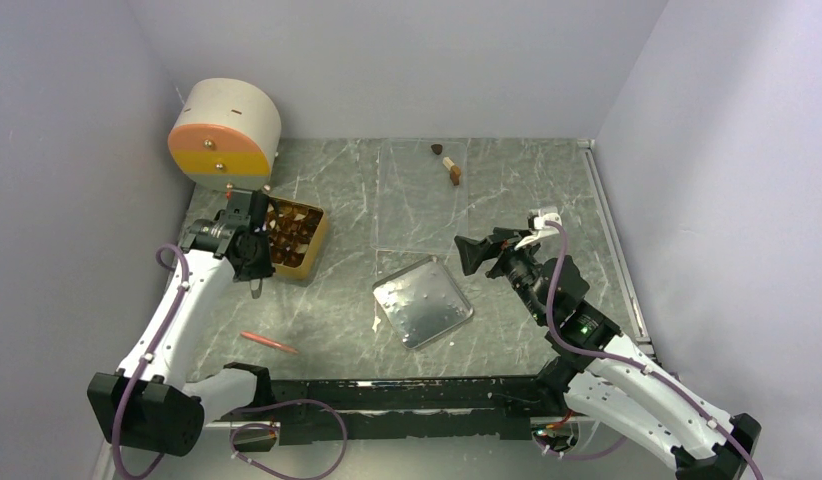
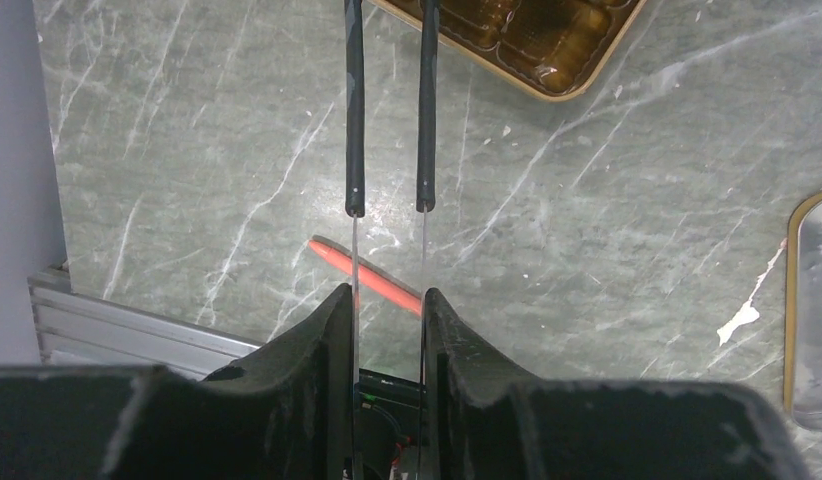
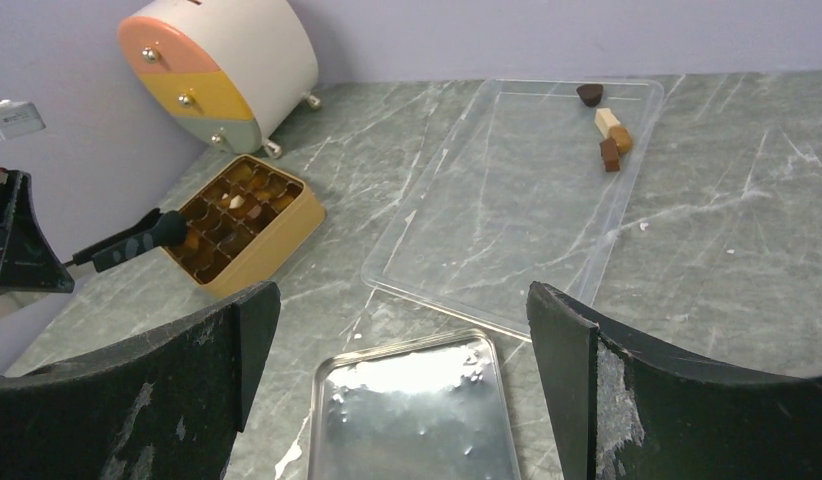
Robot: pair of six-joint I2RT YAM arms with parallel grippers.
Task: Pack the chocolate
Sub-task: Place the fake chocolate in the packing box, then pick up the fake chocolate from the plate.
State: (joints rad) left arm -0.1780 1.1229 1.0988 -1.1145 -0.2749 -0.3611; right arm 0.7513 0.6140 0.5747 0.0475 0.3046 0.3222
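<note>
The golden-tan box point(image 3: 279, 238) stands on the bench point(image 3: 737, 250) in front of a round drawer unit point(image 3: 227, 70). Several of its compartments hold chocolate point(image 3: 233, 200), mostly brown with one cream piece. Four more pieces point(image 3: 609, 125) lie close together in the far corner of a clear tray point(image 3: 507, 210), which otherwise shows bare plastic. A metal tray point(image 3: 407, 420) sits just nearer, with only specks in it. The left jaws stand narrow, gripping black-sleeved tweezers point(image 2: 354, 110) whose tips reach over the box. The right jaws gape wide, holding nothing. A red-orange pen point(image 2: 332, 255) lies below the left arm.
</note>
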